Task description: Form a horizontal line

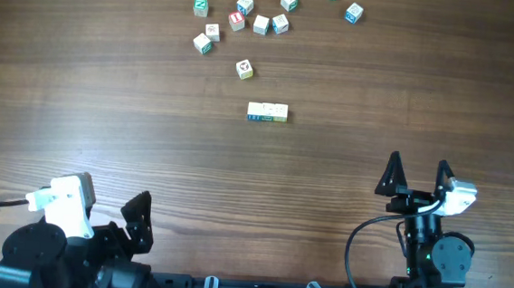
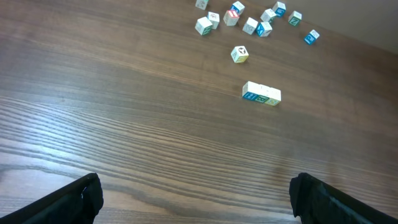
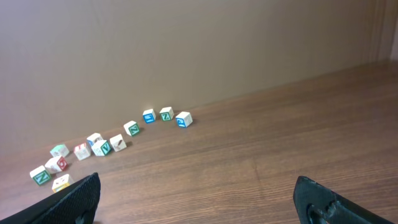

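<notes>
The horizontal line is a short row of three pale letter cubes set edge to edge near the table's middle, with blue, green and yellowish marks. It also shows in the left wrist view; it is out of the right wrist view. My left gripper is open and empty at the near left edge, far from the line; its fingers frame bare wood in the left wrist view. My right gripper is open and empty at the near right, also shown in the right wrist view.
Several loose letter cubes lie scattered along the far side, with one lone cube just behind the line. They also show in the left wrist view and the right wrist view.
</notes>
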{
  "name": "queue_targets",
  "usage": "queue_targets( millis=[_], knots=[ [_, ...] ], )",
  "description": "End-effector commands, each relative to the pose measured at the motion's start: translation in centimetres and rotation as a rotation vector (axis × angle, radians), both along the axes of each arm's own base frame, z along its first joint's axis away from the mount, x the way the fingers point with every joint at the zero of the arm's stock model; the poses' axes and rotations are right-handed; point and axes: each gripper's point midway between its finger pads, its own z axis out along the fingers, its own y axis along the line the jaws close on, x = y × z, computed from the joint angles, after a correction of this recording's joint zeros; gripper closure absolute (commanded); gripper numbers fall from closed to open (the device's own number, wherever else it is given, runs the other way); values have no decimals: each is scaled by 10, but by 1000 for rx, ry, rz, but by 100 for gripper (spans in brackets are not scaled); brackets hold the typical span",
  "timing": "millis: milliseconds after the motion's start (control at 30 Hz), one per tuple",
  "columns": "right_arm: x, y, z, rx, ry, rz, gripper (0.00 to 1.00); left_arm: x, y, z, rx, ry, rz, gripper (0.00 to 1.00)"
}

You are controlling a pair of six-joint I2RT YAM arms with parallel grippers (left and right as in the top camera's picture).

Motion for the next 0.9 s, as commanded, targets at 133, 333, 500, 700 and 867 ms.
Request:
queue_targets(
  millis=[133,333,500,700,867],
  knots=[
    [-2,-14,7,158,-39,-76,0,0,1,1,3,-5,3,0],
    [-2,-18,7,147,-42,-104,0,0,1,1,3,-5,3,0],
    [-1,-5,5,3,-21,-24,0,0,1,1,4,-4,3,0],
    [-1,11,4,1,-17,65,0,0,1,1,3,-5,3,0],
    [-1,12,4,1,-17,70,0,0,1,1,3,-5,3,0]
  ],
)
